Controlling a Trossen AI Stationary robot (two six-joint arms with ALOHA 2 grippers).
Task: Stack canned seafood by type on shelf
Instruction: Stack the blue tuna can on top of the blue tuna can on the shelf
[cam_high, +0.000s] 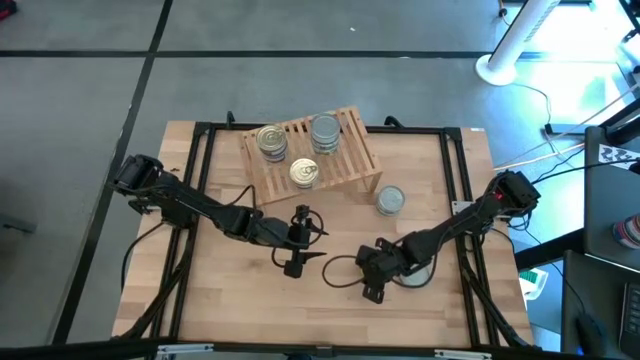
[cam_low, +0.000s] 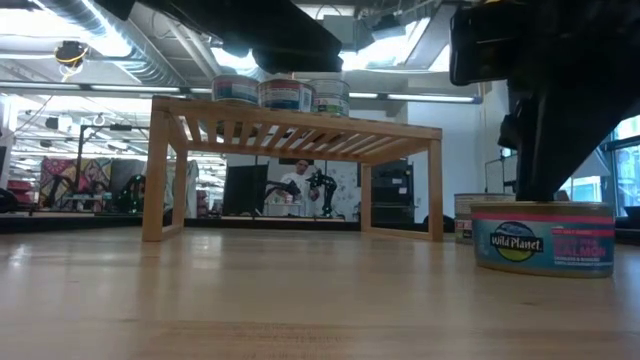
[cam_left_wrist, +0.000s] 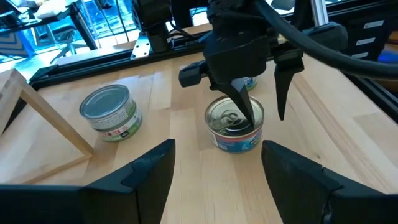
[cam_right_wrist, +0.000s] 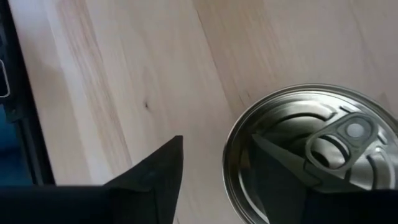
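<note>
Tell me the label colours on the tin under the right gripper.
The tin has a teal label with a pink band on top; the low view shows it best.

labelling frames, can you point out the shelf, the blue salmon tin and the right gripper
shelf (cam_high: 352, 166), high view, bare slats at its right end
salmon tin (cam_low: 543, 243), low view, its blue label
right gripper (cam_left_wrist: 263, 102), left wrist view, gap between its fingertips over the tin

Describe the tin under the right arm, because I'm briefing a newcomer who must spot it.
Start at the wooden shelf; the right gripper hangs on the tabletop before it. Below its fingers stands the pink-and-teal tin, unlike the green-labelled tin standing alone beside the shelf.
</note>
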